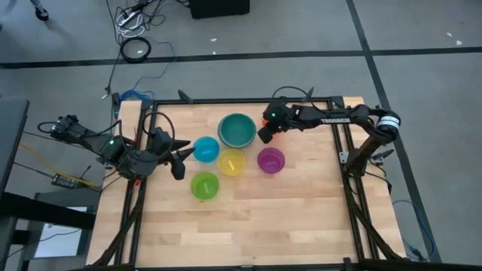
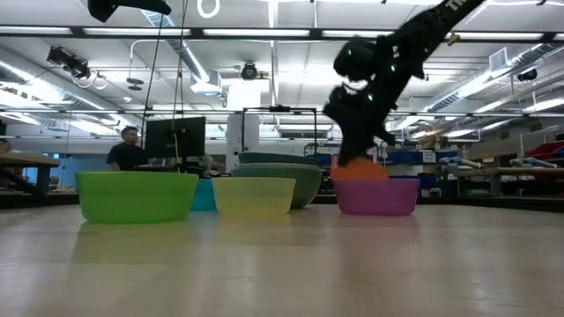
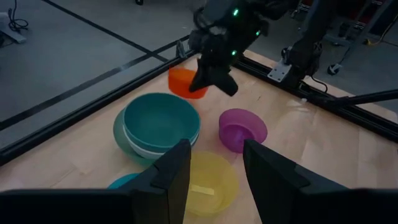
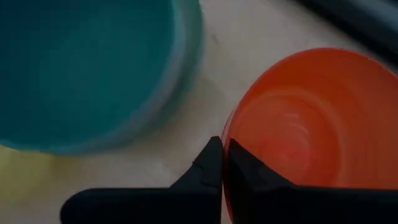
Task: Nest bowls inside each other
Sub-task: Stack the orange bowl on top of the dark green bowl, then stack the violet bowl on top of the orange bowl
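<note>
Lime-green bowl (image 1: pixel 204 185) is sitting nearest the front edge, with the yellow bowl (image 1: pixel 231 162), blue bowl (image 1: pixel 205 148) and purple bowl (image 1: pixel 270 160) lying loose just behind it. Left gripper (image 1: pixel 179 162) is waiting beside the blue bowl, jaws standing partly open. Farther back, the teal bowl (image 1: pixel 237 129) is resting in the nested stack. Right gripper (image 4: pixel 222 163) is pinching the orange bowl (image 4: pixel 305 130) by its rim beside that stack. Judgement: lifting level, clearing the teal rim, then centring over it is advisable; the thin rim grip is risking tilt.

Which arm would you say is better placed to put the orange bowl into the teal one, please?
Right. The right gripper is already shut on the orange bowl rim, beside the teal bowl; the left gripper waits open near the blue bowl.
</note>
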### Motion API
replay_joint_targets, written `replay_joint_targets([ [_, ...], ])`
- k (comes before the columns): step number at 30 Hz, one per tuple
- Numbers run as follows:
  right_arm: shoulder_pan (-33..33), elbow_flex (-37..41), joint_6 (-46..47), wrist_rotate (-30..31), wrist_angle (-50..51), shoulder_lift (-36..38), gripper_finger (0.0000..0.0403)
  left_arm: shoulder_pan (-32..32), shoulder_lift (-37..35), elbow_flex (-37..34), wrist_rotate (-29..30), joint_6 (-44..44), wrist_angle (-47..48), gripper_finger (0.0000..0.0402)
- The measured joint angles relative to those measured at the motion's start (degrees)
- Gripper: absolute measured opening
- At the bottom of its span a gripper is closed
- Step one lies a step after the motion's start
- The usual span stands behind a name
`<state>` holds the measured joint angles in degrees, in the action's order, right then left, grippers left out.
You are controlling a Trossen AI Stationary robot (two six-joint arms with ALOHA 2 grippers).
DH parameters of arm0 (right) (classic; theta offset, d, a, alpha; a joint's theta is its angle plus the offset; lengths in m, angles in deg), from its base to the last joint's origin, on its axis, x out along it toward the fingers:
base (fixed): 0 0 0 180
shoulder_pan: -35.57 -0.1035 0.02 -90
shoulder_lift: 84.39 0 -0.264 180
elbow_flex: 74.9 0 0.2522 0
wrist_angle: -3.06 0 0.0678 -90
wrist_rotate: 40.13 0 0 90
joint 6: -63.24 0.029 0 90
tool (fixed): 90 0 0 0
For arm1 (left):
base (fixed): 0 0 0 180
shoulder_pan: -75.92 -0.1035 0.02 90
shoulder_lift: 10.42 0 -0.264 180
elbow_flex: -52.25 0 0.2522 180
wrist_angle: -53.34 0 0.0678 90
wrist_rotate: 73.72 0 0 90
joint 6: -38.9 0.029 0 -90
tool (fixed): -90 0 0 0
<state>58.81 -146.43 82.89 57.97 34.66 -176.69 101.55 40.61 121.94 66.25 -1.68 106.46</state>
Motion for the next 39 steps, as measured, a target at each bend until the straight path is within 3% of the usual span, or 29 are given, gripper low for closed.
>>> replay_joint_targets([
  [9, -7.64, -10.71, -2.84, 3.20, -1.53, 0.58, 0.0000, 0.00, 0.00, 0.00, 1.10, 0.02, -0.17, 0.0157],
  [16, -11.68, -11.37, -2.86, 2.67, -7.35, -0.69, 0.0000, 0.00, 0.00, 0.00, 1.12, 0.02, -0.24, 0.0157],
  [25, -13.07, -11.28, -2.97, -0.01, -15.89, -9.01, 0.0004, -0.01, 0.00, 0.00, 1.13, 0.03, 0.03, 0.0157],
  [39, -13.00, -11.29, -2.75, -0.01, -14.93, -9.27, 0.0142, -0.02, 0.00, 0.00, 1.12, 1.20, -0.13, 0.0157],
])
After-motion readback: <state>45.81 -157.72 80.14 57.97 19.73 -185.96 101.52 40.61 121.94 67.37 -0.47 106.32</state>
